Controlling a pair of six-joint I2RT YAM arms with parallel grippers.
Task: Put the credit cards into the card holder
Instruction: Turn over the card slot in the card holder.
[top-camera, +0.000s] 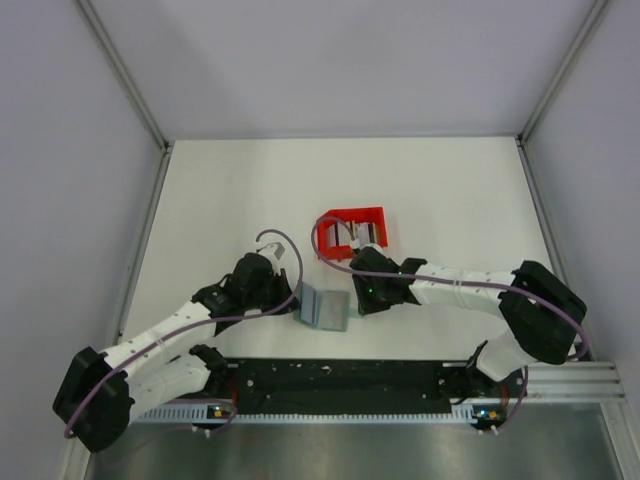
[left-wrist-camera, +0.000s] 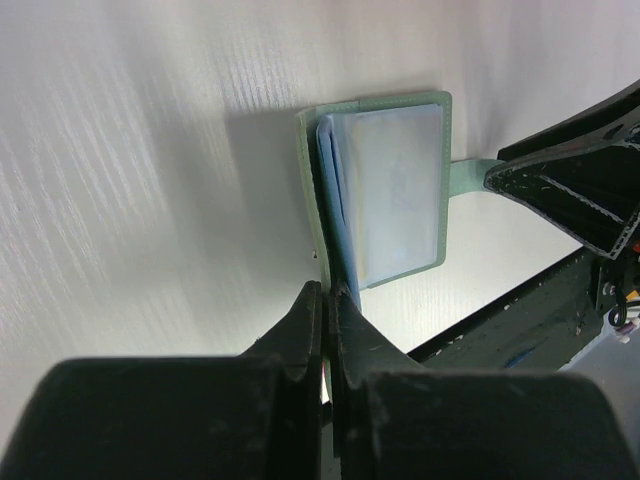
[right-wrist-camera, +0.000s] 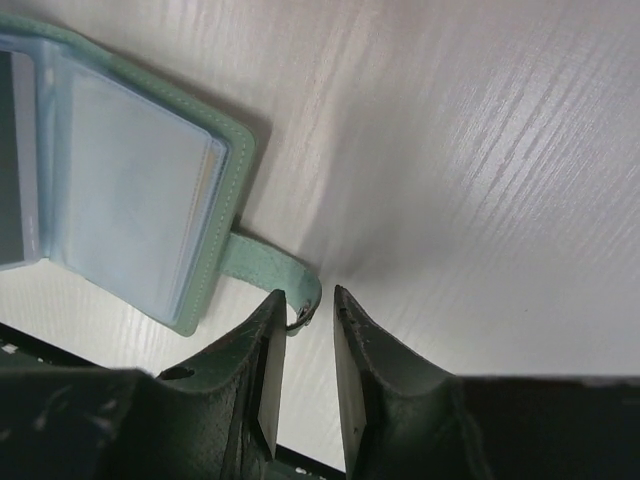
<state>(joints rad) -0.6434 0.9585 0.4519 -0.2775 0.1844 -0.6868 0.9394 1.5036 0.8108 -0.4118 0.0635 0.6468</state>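
Observation:
The card holder lies open on the table near the front edge, with its light blue sleeves facing up. My left gripper is shut on its left edge; in the left wrist view the fingertips pinch the green cover beside the sleeves. My right gripper is at the holder's right side. Its jaws are a little apart, and the end of the holder's green strap sits between the tips. Pale credit cards stand in the red bin, too small to make out.
The red plastic bin stands just behind the right gripper. The black rail of the arm bases runs along the near edge, close to the holder. Grey walls enclose the table on three sides.

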